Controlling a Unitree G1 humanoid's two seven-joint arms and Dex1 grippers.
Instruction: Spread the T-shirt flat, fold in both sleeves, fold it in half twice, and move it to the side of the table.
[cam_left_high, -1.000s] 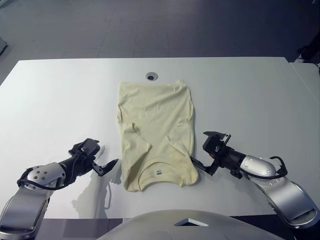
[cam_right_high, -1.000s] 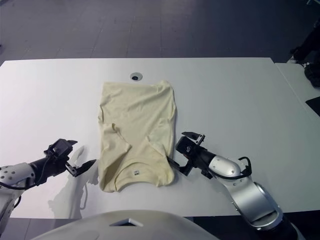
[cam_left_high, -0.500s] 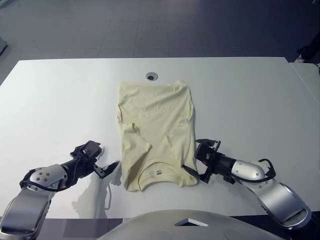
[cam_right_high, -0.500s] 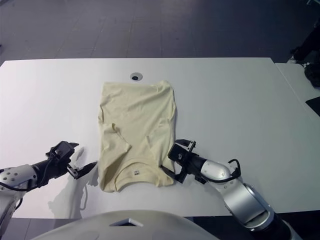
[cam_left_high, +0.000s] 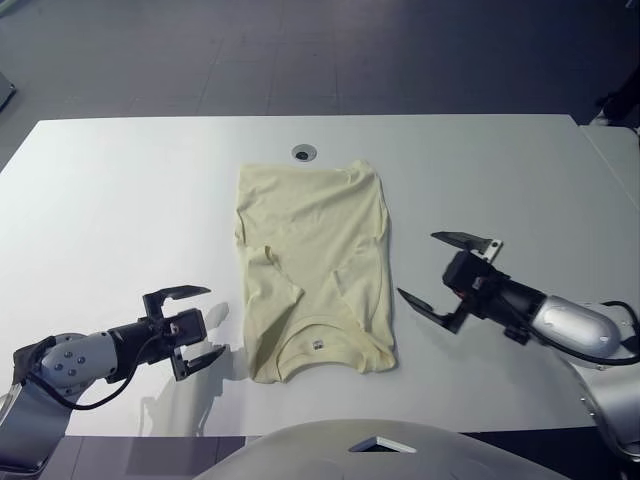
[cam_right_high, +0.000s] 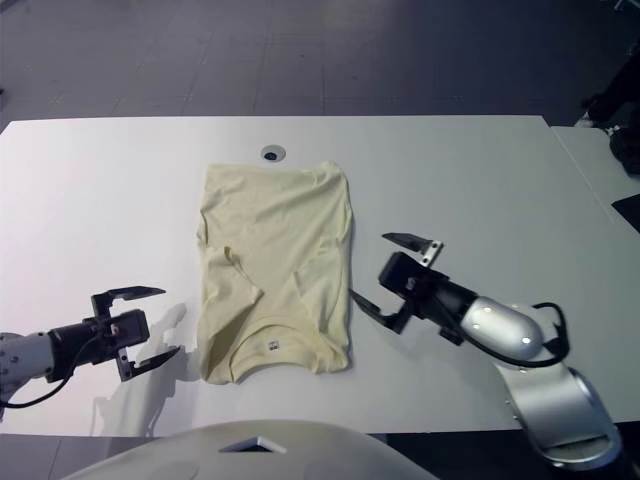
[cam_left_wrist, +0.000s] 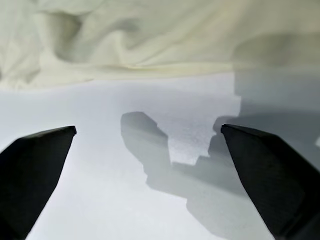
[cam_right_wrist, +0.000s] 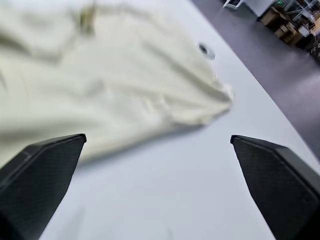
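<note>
Left eye view: T-shirt (cam_left_high: 312, 262) on table (cam_left_high: 120, 190)

White table (cam_left_high: 110, 190) — dark grey floor (cam_left_high: 300, 50)

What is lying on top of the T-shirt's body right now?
Both sleeves are folded inward over the T-shirt, nothing else on it. The fabric under the sleeves and the table beneath the shirt are covered.

The T-shirt (cam_left_high: 312, 270) is showing as soft, matt, creased cloth; the table (cam_left_high: 120, 200) is looking smooth and faintly sheened; the cable grommet (cam_left_high: 303, 152) is gleaming like metal.
</note>
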